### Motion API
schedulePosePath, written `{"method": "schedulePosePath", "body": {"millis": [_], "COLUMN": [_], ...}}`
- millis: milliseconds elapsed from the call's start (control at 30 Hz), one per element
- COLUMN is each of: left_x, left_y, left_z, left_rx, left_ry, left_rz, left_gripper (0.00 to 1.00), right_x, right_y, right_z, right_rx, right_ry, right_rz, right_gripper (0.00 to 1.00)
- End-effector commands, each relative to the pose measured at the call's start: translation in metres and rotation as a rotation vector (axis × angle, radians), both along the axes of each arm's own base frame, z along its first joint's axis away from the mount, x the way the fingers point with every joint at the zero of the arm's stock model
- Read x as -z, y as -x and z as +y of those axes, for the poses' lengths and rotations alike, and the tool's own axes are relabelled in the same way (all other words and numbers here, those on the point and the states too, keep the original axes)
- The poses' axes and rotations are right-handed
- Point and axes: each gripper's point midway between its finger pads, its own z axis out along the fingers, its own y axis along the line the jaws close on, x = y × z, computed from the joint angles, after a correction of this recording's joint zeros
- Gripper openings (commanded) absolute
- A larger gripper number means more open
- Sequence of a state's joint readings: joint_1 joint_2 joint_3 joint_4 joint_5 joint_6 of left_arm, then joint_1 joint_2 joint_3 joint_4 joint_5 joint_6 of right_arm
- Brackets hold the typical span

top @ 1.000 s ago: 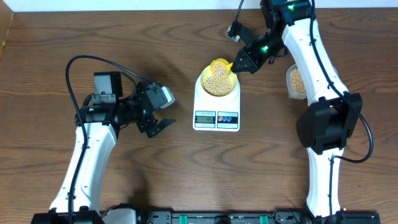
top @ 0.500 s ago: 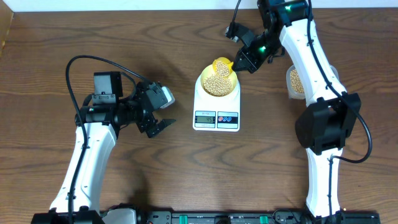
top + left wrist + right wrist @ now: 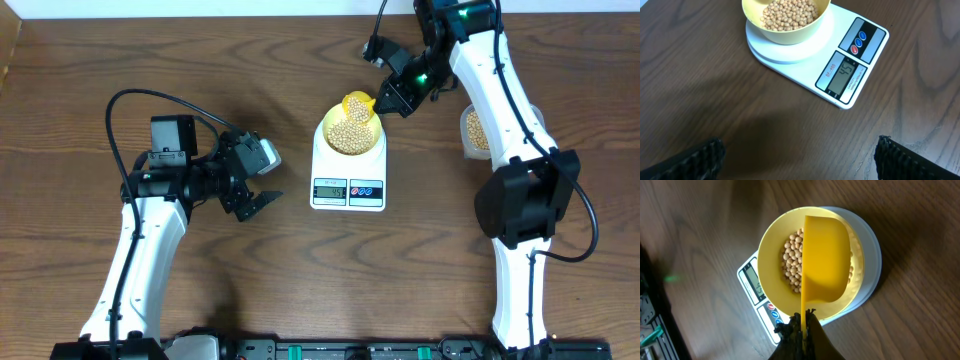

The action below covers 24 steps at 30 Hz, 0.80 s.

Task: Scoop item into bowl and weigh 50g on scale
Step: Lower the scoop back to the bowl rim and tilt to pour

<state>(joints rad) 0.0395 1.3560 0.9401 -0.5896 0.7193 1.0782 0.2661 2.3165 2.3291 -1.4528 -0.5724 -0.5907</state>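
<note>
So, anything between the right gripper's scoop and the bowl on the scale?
Nothing visible. The right gripper holds the yellow scoop by its handle directly over the bowl, which sits on the scale with beans already in it.

The scale (image 3: 348, 190) sits mid-tabletop (image 3: 300, 280). The bowl (image 3: 790, 36) stands on it, with the beans (image 3: 348, 138) inside. The scoop (image 3: 355, 104) hangs over the bowl's far rim. A tub (image 3: 464, 130) lies right of the scale.
</note>
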Motion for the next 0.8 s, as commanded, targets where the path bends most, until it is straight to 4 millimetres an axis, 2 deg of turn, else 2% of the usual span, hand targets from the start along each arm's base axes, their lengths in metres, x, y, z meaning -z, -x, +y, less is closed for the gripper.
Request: {"method": "schedulePosePath", "body": {"millis": [0, 100, 400, 767], "left_x": [-0.001, -0.001, -0.001, -0.001], "left_y": [-0.002, -0.002, -0.002, -0.002], "left_z": [0.001, 0.001, 0.001, 0.001], "left_rx": [0.002, 0.002, 0.002, 0.002], "left_ry": [-0.006, -0.006, -0.006, -0.006], "left_rz": [-0.008, -0.008, -0.008, -0.008], "left_gripper": [0.97, 0.98, 0.98, 0.98], "right_x": [-0.021, -0.019, -0.016, -0.032], "right_y": [0.003, 0.005, 0.004, 0.001], "right_z": [0.011, 0.015, 0.013, 0.006], "right_rx": [-0.052, -0.065, -0.04, 0.013], "right_ry": [-0.024, -0.012, 0.02, -0.13], "right_rz": [-0.07, -0.074, -0.068, -0.006], "right_gripper": [0.01, 0.01, 0.01, 0.01]}}
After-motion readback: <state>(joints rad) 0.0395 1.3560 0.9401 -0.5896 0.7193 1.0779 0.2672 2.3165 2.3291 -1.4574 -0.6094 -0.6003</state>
